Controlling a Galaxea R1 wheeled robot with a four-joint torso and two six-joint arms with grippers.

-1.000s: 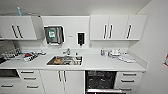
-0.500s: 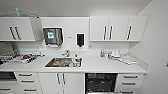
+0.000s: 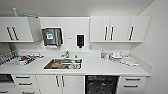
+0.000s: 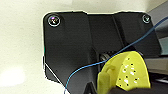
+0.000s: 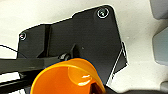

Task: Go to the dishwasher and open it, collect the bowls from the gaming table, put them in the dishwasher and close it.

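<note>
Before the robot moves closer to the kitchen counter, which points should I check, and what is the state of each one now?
1. Dishwasher open: ok; its dark inside shows under the counter, right of the sink.
2. Robot facing it: not ok; the dishwasher sits right of centre in the head view.
3. Yellow-green bowl at the left wrist: ok, it shows close to the camera; whether it is gripped, cannot tell.
4. Orange bowl at the right wrist: ok, close to the camera; grip, cannot tell.
5. Free place on the dishwasher racks: cannot tell; the inside is too dark.
6. Floor in front of the dishwasher: cannot tell; it lies below the head view.
</note>
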